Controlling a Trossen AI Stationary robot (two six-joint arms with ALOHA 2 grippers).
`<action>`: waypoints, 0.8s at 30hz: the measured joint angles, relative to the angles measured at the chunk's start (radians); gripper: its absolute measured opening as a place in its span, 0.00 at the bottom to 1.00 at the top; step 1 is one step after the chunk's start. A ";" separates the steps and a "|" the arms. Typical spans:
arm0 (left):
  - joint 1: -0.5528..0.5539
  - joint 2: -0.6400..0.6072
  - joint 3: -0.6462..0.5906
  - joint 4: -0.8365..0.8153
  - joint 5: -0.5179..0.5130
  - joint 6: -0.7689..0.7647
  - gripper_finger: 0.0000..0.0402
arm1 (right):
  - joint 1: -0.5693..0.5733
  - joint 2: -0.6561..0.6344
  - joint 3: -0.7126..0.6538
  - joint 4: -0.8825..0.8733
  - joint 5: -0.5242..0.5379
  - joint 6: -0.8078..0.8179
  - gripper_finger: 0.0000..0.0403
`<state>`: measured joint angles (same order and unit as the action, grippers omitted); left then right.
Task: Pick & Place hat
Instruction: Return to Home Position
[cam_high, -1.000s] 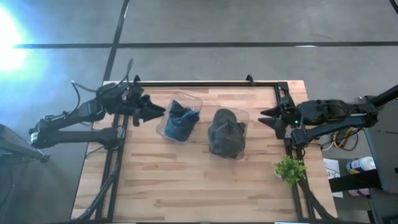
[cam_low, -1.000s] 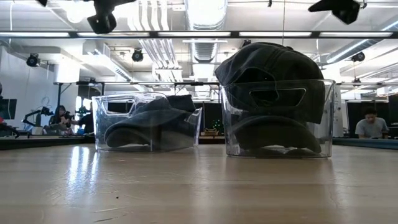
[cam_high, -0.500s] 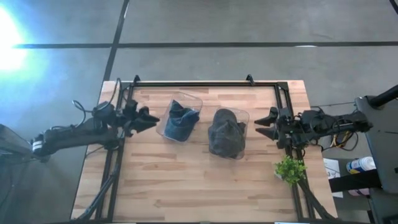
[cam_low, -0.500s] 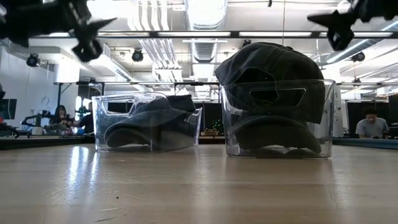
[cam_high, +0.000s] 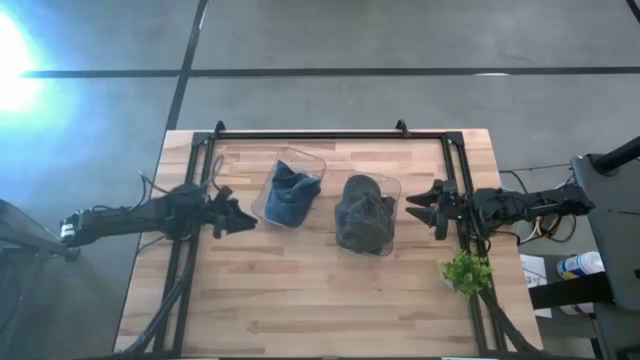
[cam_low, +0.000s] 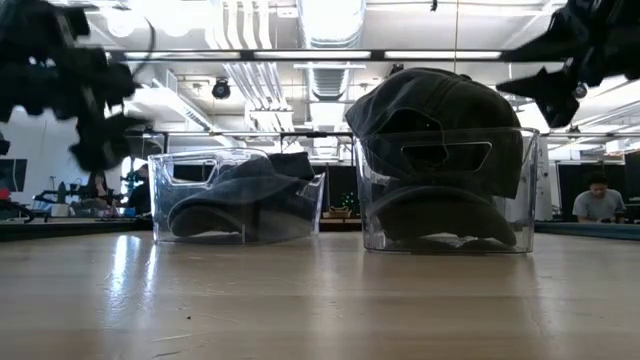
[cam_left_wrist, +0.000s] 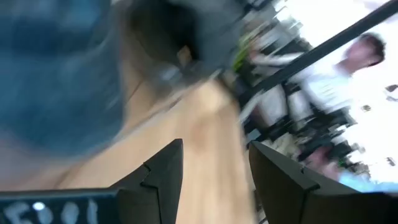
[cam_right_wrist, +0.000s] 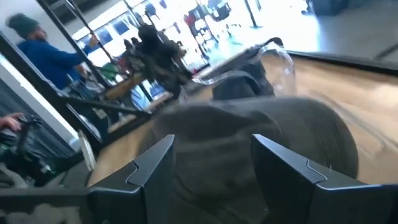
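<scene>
A light wooden desk (cam_high: 300, 290) carries two clear plastic bins side by side in its middle, with a black metal frame (cam_high: 320, 134) running along its far, left and right edges. The left clear bin (cam_high: 318, 160) holds a dark blue-black cap (cam_high: 288, 195) that sticks up a little above its rim at the right side. The right clear bin (cam_high: 393, 185) holds a heap of grey-black caps (cam_high: 365, 218), and in the low view the topmost one bulges well above the rim. A gap of bare wood separates the two bins.

The left tool (cam_high: 238, 216) hangs just left of the left bin, close to its wall but apart from it, over the strip between bin and left frame rail. Its fingers are spread, with nothing between them. The right tool (cam_high: 415, 205) sits just right of the right bin, near the right frame rail, and in the low view it is above the rim. Its fingers are also spread and hold nothing.

A small green plant (cam_high: 466, 270) stands at the desk's right edge, nearer than the right tool and apart from it. From the bins to the near edge the wood lies open, and a narrower band runs between the bins and the far rail.
</scene>
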<state>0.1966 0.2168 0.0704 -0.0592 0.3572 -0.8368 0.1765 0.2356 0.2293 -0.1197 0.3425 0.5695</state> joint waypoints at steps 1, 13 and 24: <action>-0.001 -0.025 0.011 0.003 0.000 -0.001 0.44 | 0.000 -0.001 -0.011 0.000 0.000 0.000 0.50; -0.014 -0.213 0.003 0.058 0.003 0.000 0.44 | 0.000 0.014 -0.150 -0.001 -0.002 0.000 0.50; -0.046 -0.216 -0.062 0.128 -0.009 0.201 0.44 | 0.000 0.055 -0.136 -0.002 -0.002 -0.001 0.50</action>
<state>0.1506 0.0006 0.0086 0.0688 0.3487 -0.6361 0.1768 0.2901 0.0937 -0.1218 0.3403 0.5690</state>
